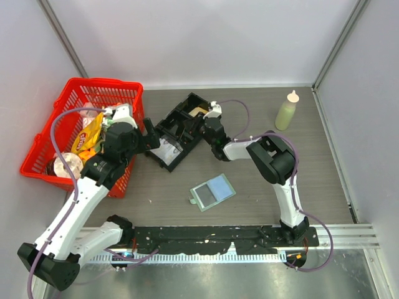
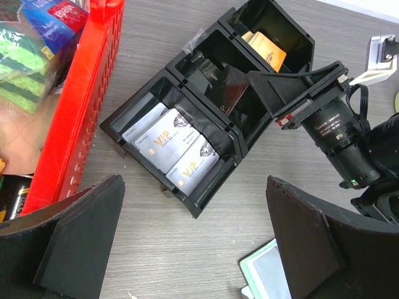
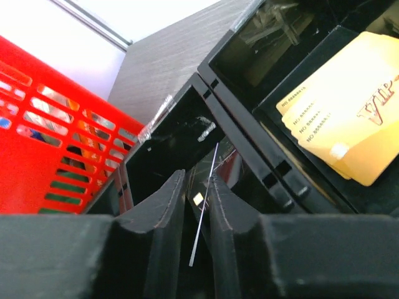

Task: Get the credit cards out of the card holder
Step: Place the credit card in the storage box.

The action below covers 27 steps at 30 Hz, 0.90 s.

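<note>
- My left gripper [image 2: 193, 212] hangs with its jaws spread wide and nothing between them, over the near corner of the black tray [image 2: 134, 99].
- My right gripper [image 3: 197, 184] reaches into the tray's middle compartment. Its jaws are parted only narrowly, and a thin card [image 3: 201, 215] stands edge-on in a gap wider than the card.
- The tray is hard black plastic with square bins. Glossy silver VIP cards [image 2: 168, 146] lie fanned in the near bin and gold VIP cards [image 3: 349, 124] in the far one.
- The card holder [image 1: 204, 197] lies open and flat, pale green with a dark grey panel. A pale blue credit card [image 1: 219, 185] rests on it.
- The holder sits on bare table nearer the arm bases, well apart from both grippers.
- The table [image 1: 262, 187] is grey wood-grain, with plain white walls around it.
- A red mesh basket [image 1: 103, 82] of packets is at the left, and a pale green squeeze bottle [image 1: 286, 113] stands far right.
</note>
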Tool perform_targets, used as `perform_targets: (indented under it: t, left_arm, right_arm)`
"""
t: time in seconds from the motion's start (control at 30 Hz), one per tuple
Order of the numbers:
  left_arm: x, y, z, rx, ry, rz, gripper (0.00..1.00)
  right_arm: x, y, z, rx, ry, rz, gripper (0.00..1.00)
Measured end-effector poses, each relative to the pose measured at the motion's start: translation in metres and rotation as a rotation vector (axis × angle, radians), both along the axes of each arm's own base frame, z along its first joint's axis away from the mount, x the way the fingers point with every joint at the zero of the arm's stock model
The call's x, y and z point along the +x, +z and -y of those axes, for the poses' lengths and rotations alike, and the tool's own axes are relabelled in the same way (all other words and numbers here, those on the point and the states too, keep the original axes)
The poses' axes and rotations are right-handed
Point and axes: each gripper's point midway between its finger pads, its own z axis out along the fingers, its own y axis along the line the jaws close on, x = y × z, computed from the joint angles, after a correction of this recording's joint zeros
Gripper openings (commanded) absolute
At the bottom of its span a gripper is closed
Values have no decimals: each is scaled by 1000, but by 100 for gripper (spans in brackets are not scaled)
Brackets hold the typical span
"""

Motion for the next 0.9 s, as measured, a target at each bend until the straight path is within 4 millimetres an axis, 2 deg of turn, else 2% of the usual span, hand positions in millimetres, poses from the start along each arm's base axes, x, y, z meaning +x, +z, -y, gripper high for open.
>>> perform_targets:
  t: [0.1, 0.2, 0.27, 0.33, 0.47, 0.53, 0.63, 0.73, 0.8, 0.9]
  left_arm:
    - [0, -2, 0, -1, -3, -5, 100]
    - [-1, -3, 2, -4, -12, -8, 100]
    - [-1, -3, 4, -10, -24, -8, 100]
    - [-2, -2, 8, -19, -41, -9, 100]
    - [-4, -4, 18, -49, -86, -27, 100]
    - [-7, -7, 30, -74, -121, -40, 100]
    - [-20, -16, 57, -103, -196, -72, 100]
    - [-40, -33, 89, -130, -273, -130, 100]
    - [-54, -51, 104, -144, -309, -177, 100]
    - [-78, -91, 120, -153, -334, -282, 100]
  right_arm:
    - [-8, -6, 5, -42, -23, 8, 44]
    - [-18, -12, 26, -119, -55, 7, 53]
    - [-26, -5, 42, -163, -72, 16, 58]
    - [-33, 15, 53, -189, -84, 40, 62]
    - [-50, 78, 72, -206, -88, 123, 68]
    - [-64, 106, 80, -220, -77, 161, 72]
    - [-92, 128, 86, -255, -40, 195, 75]
    - [-126, 118, 93, -322, 16, 175, 77]
    - [-151, 99, 97, -387, 66, 142, 78]
    - [-182, 71, 103, -477, 133, 96, 78]
